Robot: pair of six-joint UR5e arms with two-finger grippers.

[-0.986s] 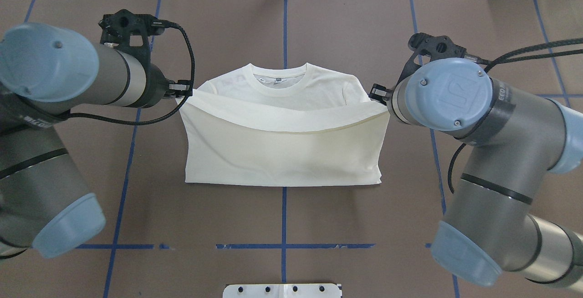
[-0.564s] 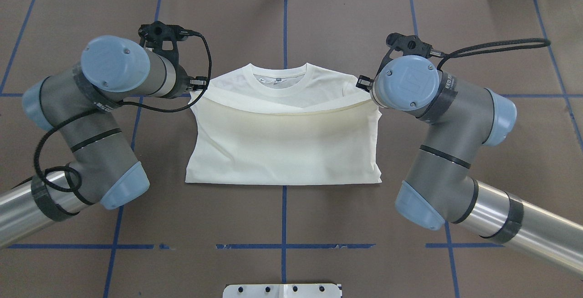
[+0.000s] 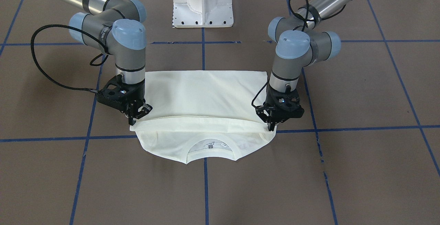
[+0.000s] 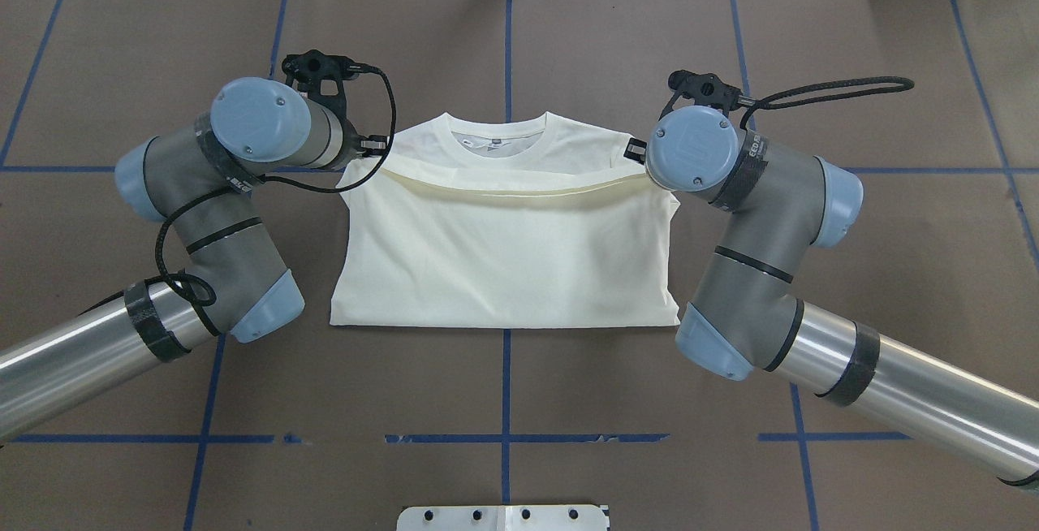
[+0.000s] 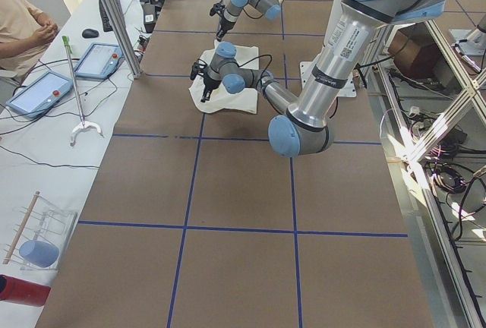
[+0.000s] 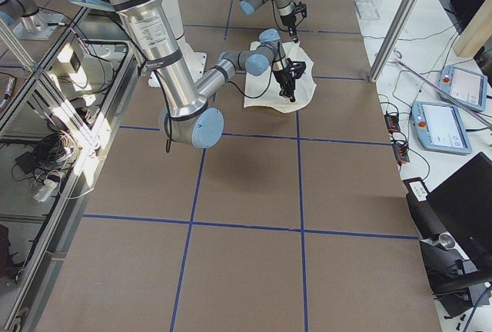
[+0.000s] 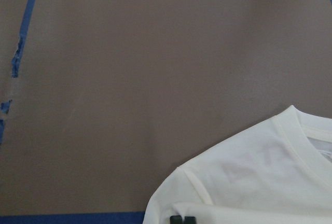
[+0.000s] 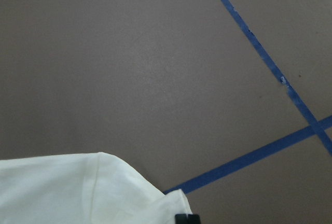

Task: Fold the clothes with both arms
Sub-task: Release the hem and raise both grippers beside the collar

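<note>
- The left arm [image 4: 203, 214] comes in from the left of the overhead view. Its wrist is bent down beside the shirt's left shoulder.
- The left claw [image 3: 271, 126] points down at the table [image 4: 503, 44]. Its fingers are pressed together, pinching the left corner of the hem [image 4: 503, 187].
- The shirt [image 4: 503, 255] lies at the table's middle, between the two claws, and is doubled over. The fold is on the robot's side, and the collar [image 4: 499, 129] is on the far side.
- The hem crosses the chest just short of the collar and runs in a shallow curve from claw to claw.
- The right claw [image 3: 134, 117] also points down, by the right shoulder. Its fingers are clamped on the hem's right corner.
- The right arm [image 4: 755, 255] comes in from the right, with its elbow beside the shirt's edge.
</note>
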